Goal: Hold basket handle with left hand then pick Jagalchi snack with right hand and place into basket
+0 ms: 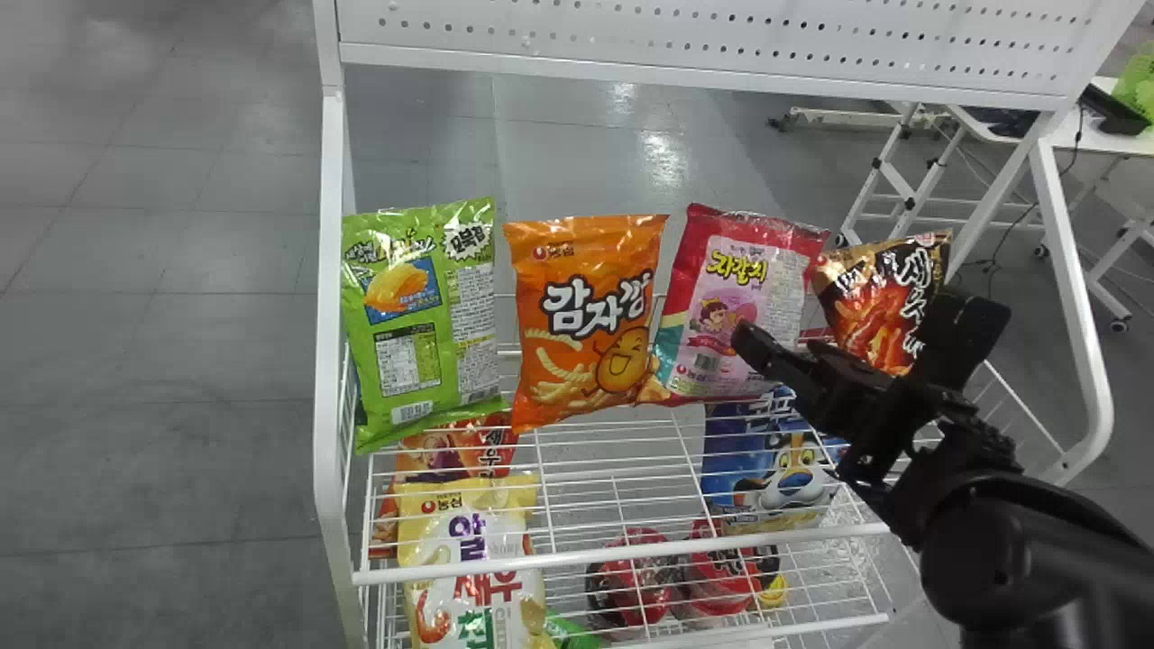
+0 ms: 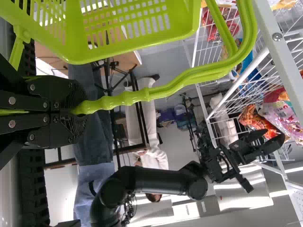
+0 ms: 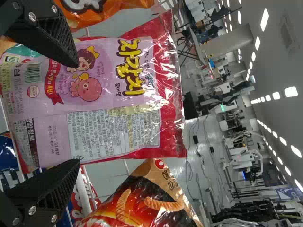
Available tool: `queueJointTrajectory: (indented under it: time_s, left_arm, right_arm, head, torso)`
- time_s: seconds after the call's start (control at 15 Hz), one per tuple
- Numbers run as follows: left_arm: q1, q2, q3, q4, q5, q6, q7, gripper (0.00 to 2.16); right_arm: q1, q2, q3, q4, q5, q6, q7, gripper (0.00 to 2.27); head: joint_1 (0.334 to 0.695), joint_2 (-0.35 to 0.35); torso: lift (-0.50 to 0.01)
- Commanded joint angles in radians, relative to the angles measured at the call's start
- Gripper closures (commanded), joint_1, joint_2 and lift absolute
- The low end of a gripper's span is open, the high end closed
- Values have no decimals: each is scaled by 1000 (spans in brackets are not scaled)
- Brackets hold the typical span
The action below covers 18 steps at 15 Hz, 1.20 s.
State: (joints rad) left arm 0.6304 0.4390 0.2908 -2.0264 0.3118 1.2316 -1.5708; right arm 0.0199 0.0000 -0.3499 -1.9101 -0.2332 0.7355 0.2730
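The right gripper (image 1: 865, 326) is spread in front of the pink and red Jagalchi bag (image 1: 741, 302), one finger over the bag's front and the other over the black and orange bag beside it. In the right wrist view the fingers of my right gripper (image 3: 75, 113) stand wide apart, with the Jagalchi bag (image 3: 106, 101) beyond and between them, apparently not gripped. My left gripper (image 2: 81, 108) is shut on the lime-green basket handle (image 2: 163, 89). The green basket (image 2: 137, 51) hangs from that handle, seen partly in the left wrist view.
The Jagalchi bag stands in the rack's upper row between an orange bag (image 1: 586, 315) and a black and orange bag (image 1: 879, 293). A green bag (image 1: 419, 315) is at the row's left end. Below are white wire shelves (image 1: 622, 554) with more snacks. White posts (image 1: 332, 342) frame the rack.
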Motion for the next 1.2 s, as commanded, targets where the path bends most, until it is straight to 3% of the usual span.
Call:
queueJointTrajectory:
  time_s: [0.0, 0.53, 0.73, 0.87, 0.93, 1.0, 1.13]
  left_arm:
    - [0, 1, 4, 0, 0, -2, -10, 2064]
    - [0, 6, 27, 8, 13, -2, -10, 2061]
    - [0, 7, 33, 12, 17, -8, -10, 2061]
    - [0, 7, 38, 17, 21, -11, -10, 2057]
    - [0, 7, 41, 20, 21, -11, -10, 2057]
    - [-2, 7, 41, 23, 21, -14, -10, 2057]
    - [-3, 4, 41, 29, 21, -14, -10, 2057]
  right_arm:
    - [-29, 1, 17, 28, 2, 16, 0, 87]
    - [-130, 1, 45, 158, 31, 9, -17, 194]
    - [-149, 1, 55, 178, 43, 12, -17, 785]
    - [-152, 1, 66, 178, 40, 22, -17, 1602]
    - [-155, 1, 65, 178, 35, 34, -17, 1902]
    - [-153, 1, 66, 178, 32, 34, -17, 2091]
    - [-138, 1, 60, 174, 17, 34, -17, 2246]
  head:
    - [695, -195]
    - [695, -138]
    - [695, -132]
    - [695, -121]
    - [695, -116]
    - [695, -111]
    - [695, -102]
  torso:
    - [-9]
    - [-9]
    - [-9]
    - [-9]
    - [-9]
    - [-9]
    - [-9]
